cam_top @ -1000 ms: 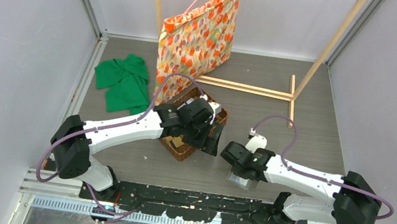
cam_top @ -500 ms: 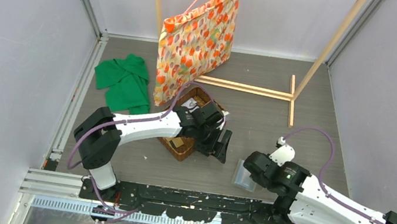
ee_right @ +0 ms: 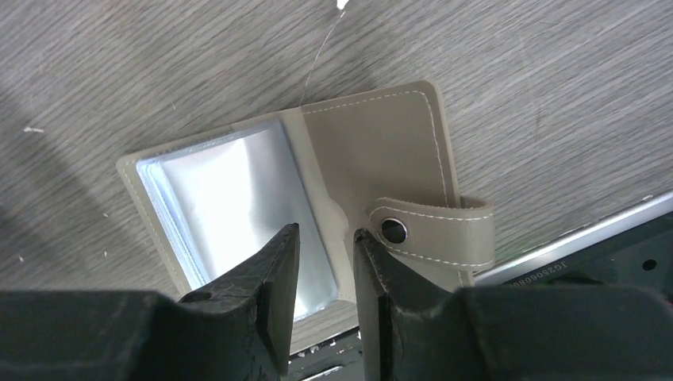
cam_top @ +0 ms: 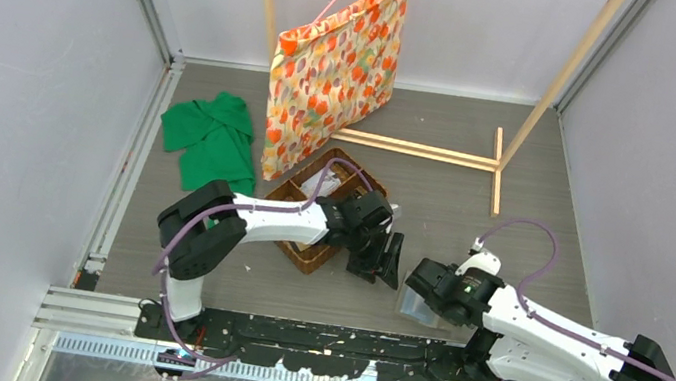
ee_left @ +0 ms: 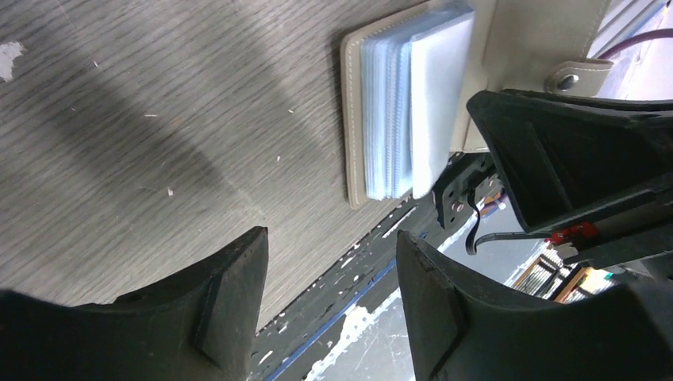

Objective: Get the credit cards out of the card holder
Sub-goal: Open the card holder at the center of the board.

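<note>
Overhead, the holder [cam_top: 414, 306] lies opened flat on the table [cam_top: 524, 203] at its near edge, just in front of the right arm's base and well apart from the basket [cam_top: 301, 251]. Close up, it shows a pale grey-tan panel with a snap strap [ee_right: 432, 226] on one side and a stack of clear sleeves [ee_right: 230, 190] on the other. The right claw [ee_right: 325, 232] hovers directly over the fold, its fingers parted by only a narrow gap with nothing visibly pinched between them. The left claw [ee_left: 329, 246] hangs just beside the holder with its fingers spread wide and empty, the sleeves fanned out ahead of it. Judged from this, the opening step is done: the strap is unsnapped and the sleeves are exposed. Pulling out the cards looks unfinished, since no loose card lies on the table near the holder and neither claw carries one. Whether cards sit inside the sleeves cannot be told; they read only as pale, glossy layers. A few pale scraps show in the basket, too small to identify. No brand, logo or label appears on the holder or the sleeves. The only writing is a tiny line of characters on the dark rail [ee_right: 571, 254] at the table's edge, only partly readable.
</note>
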Robot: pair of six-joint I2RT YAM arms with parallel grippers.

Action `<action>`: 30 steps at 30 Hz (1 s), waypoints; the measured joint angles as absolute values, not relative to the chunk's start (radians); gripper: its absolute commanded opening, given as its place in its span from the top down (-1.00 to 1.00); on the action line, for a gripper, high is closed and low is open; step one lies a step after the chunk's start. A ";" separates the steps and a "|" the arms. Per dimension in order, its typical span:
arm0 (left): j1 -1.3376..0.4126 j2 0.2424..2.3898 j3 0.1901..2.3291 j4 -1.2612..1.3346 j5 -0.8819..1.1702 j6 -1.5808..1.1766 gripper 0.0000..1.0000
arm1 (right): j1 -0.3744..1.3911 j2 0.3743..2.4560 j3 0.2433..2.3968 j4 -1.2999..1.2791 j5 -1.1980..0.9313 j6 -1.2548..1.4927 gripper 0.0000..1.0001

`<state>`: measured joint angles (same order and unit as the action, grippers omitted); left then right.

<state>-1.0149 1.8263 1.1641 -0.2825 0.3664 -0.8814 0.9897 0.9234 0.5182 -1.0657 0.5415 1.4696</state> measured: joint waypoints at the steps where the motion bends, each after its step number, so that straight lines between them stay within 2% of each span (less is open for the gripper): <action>1: -1.015 1.831 1.160 -0.276 0.366 -0.886 -0.22 | 0.983 0.923 0.515 -1.065 0.542 1.475 0.28; 15: -1.009 1.818 1.140 -0.276 0.313 -0.877 -0.23 | 0.966 0.944 0.483 -0.882 0.525 1.492 0.28; 21: -0.992 1.711 1.140 -0.352 0.278 -0.825 -0.27 | 0.965 0.945 0.447 -0.794 0.533 1.488 0.20; 30: -0.969 1.553 1.142 -0.469 0.226 -0.768 -0.29 | 0.964 0.969 0.439 -0.602 0.492 1.468 0.17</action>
